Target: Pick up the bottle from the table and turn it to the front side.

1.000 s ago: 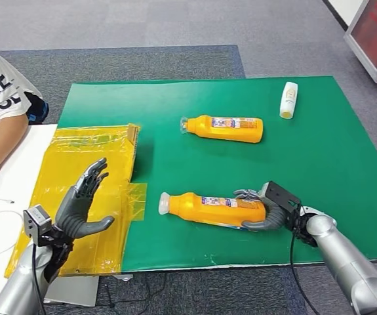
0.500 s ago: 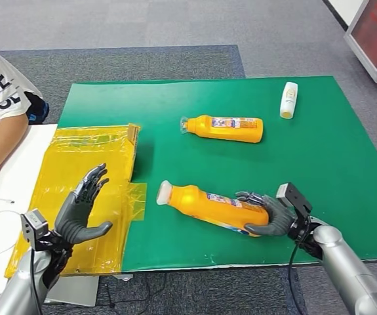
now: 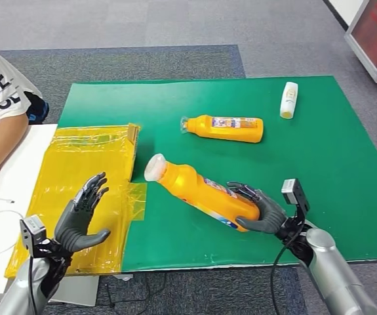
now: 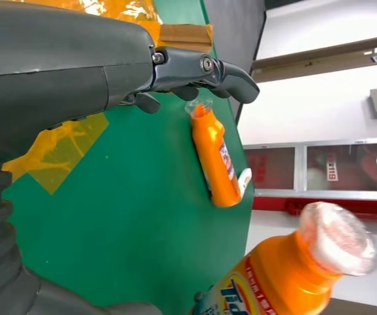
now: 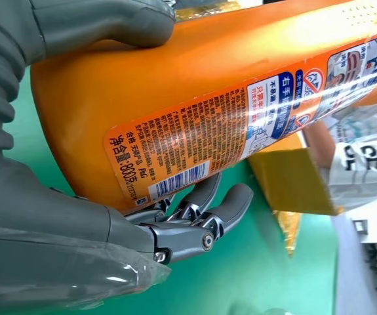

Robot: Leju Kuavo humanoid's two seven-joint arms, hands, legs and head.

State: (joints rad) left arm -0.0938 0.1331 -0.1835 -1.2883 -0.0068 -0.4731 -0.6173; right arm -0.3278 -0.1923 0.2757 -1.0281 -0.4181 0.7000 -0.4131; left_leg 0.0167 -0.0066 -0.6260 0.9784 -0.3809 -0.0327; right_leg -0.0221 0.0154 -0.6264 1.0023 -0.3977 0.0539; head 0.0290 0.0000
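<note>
The right hand (image 3: 257, 213) is gripping the orange bottle (image 3: 201, 192) around its base end, thumb on one side and fingers wrapped around the other, above the near edge of the green mat (image 3: 324, 157). The bottle is tilting, its white cap (image 3: 155, 167) rising and pointing toward the yellow sheet (image 3: 77, 164) at the mat's left edge, so its long axis is running from the right hand toward the left hand (image 3: 80, 216). In the right wrist view the barcode side of the label (image 5: 216, 138) is facing the camera, which suggests the front is not yet turned forward. The left hand is hovering with fingers spread, holding nothing, over the yellow sheet, near the cap but apart from it. A second orange bottle (image 3: 224, 128) is lying farther back on the mat
</note>
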